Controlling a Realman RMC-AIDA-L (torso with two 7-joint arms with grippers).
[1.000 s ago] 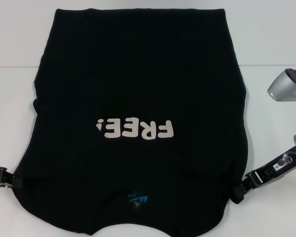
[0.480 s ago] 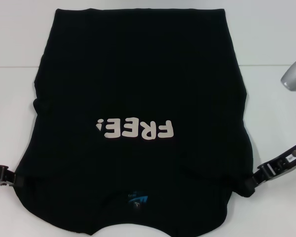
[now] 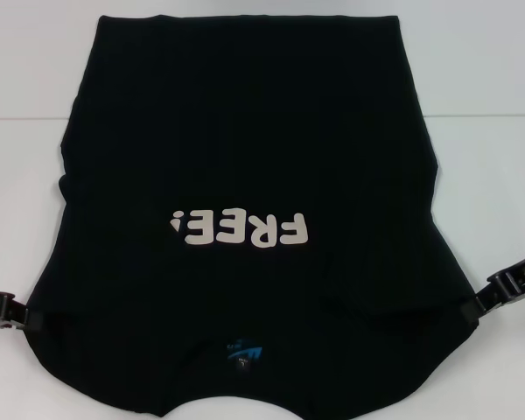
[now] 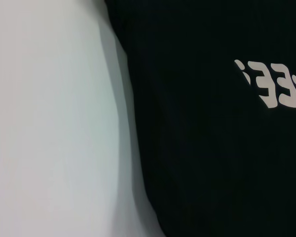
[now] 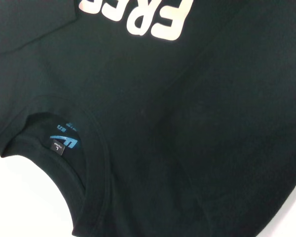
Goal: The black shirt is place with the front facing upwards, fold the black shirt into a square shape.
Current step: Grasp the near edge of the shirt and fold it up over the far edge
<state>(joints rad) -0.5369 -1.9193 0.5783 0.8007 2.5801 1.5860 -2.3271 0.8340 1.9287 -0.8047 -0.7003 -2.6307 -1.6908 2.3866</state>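
right gripper point(image 3: 486, 302) has slid outward over the last second, from just inside the shirt's near right corner out toward the table's right edge, and the cloth has gone with it: near right shoulder edge of the black shirt point(image 3: 245, 157) now sits clearly wider than a second ago, bulge flattened. looks clamped on the shoulder/sleeve fabric, since the cloth follows it

left gripper point(image 3: 13, 311) hasn't moved, same spot at the near left corner, closed on the cloth edge there as far as I can judge

shirt lies flat on the white table point(image 3: 490, 175), front up, "FREE!" lettering point(image 3: 241, 229) reading upside down from the head view, collar and blue neck label point(image 5: 64, 140) nearest the robot, hem at the far end

read: this is a spread/tension step, pulling the shoulders apart to flatten before the next fold. left sleeve already folded in over the front, so folding has begun. risk: cloth slipping out of the right pinch if it pulls further
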